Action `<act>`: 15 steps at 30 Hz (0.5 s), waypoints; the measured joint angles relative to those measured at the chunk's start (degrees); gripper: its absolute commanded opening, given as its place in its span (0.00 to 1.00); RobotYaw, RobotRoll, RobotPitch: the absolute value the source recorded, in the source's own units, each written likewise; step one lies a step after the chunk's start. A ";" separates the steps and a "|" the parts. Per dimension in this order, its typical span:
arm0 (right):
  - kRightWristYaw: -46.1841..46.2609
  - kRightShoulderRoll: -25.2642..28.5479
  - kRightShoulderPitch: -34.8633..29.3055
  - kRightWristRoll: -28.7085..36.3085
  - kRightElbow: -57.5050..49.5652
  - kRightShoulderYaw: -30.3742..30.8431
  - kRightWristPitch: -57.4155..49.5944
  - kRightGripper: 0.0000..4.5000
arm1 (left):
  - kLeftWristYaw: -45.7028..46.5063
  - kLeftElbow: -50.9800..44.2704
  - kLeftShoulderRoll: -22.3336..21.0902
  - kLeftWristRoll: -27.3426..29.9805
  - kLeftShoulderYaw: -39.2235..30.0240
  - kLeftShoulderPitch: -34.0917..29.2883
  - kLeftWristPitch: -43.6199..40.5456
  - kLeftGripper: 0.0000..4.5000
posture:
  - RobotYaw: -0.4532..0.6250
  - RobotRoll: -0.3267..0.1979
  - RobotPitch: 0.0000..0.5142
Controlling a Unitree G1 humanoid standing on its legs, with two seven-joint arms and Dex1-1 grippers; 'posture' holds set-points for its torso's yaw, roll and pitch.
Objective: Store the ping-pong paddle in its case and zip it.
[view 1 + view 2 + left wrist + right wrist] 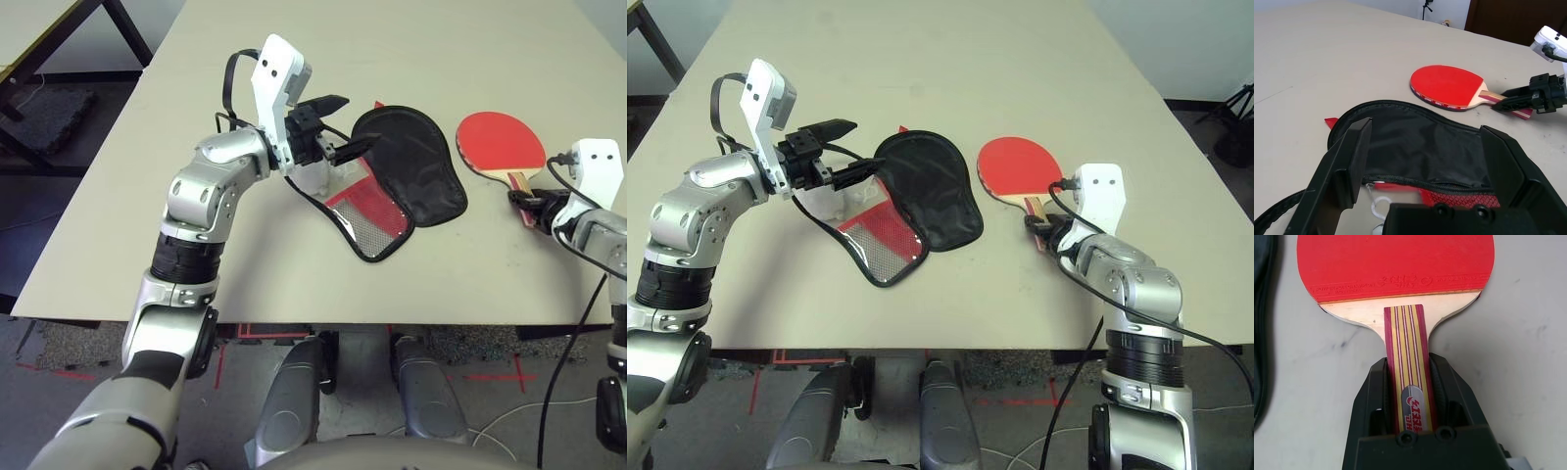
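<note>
The ping-pong paddle (pixel 500 142) lies flat on the table at the right, red face up. My right gripper (pixel 1408 363) is shut on its striped wooden handle (pixel 1405 347). The case (pixel 411 171) lies open in the middle of the table, with its black-lined flap folded out toward the paddle and its red mesh panel (pixel 884 235) nearer me. My left gripper (pixel 343 125) hovers over the case's left side, open, with nothing between its fingers (pixel 1347 166). The white pom-pom (pixel 848 201) peeks out below that gripper, partly hidden.
The beige table (pixel 441 49) stretches bare beyond the case and paddle. Its front edge (pixel 294 320) runs close below the case. A dark frame and a floor mat (pixel 49 113) stand off the table's left side.
</note>
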State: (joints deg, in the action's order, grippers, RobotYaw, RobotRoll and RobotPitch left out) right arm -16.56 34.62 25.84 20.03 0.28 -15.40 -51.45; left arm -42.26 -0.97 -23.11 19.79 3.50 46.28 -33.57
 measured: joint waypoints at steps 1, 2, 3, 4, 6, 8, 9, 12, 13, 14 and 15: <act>0.25 -0.02 0.71 0.01 -0.02 -0.12 0.04 0.27 | 0.03 0.01 0.07 0.00 0.00 0.00 0.00 1.00 | 0.36 0.62 0.42; 0.52 -0.04 1.75 0.03 -0.14 -0.42 0.05 0.27 | 0.07 0.03 0.18 -0.01 0.00 0.00 0.01 1.00 | 0.36 0.62 0.41; 0.77 -0.07 2.71 0.10 -0.49 -0.65 0.04 0.27 | 0.09 0.08 0.26 -0.01 0.00 0.01 0.03 1.00 | 0.36 0.62 0.41; 0.93 -0.15 3.40 0.22 -1.37 -0.77 -0.04 0.27 | 0.12 0.16 0.34 -0.02 0.00 0.01 0.04 1.00 | 0.36 0.62 0.41; 0.96 -1.02 4.48 0.59 -3.45 -0.74 -0.94 0.27 | 0.15 0.36 0.42 -0.03 0.00 0.03 0.10 1.00 | 0.36 0.62 0.41; 0.99 -2.39 4.91 1.27 -5.54 -0.34 -2.11 0.27 | 0.14 0.75 0.55 -0.05 0.00 0.07 0.26 1.00 | 0.36 0.62 0.41; 0.98 -3.10 5.03 1.63 -6.45 0.35 -2.88 0.27 | 0.14 0.98 0.61 -0.07 0.00 0.09 0.27 1.00 | 0.36 0.62 0.41; 1.28 -5.52 5.68 2.02 -8.17 2.56 -6.10 0.27 | 0.06 1.32 0.62 -0.12 0.00 0.29 0.48 1.00 | 0.36 0.62 0.41; 1.62 -6.63 6.11 2.05 -8.80 3.41 -7.38 0.27 | -0.03 1.48 0.63 -0.14 0.01 0.51 0.63 1.00 | 0.36 0.62 0.41; 2.18 -8.12 6.89 2.07 -9.39 4.43 -8.79 0.27 | -0.13 1.58 0.63 -0.15 0.01 0.75 0.78 1.00 | 0.36 0.62 0.41; 2.72 -9.48 7.61 2.07 -10.01 5.31 -10.06 0.27 | -0.18 1.61 0.65 -0.17 0.01 0.89 0.90 1.00 | 0.36 0.62 0.40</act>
State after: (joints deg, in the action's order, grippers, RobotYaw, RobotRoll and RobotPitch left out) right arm -13.84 25.13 33.45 22.10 -9.73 -10.09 -61.51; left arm -42.45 0.64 -22.45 19.62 3.51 47.17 -32.67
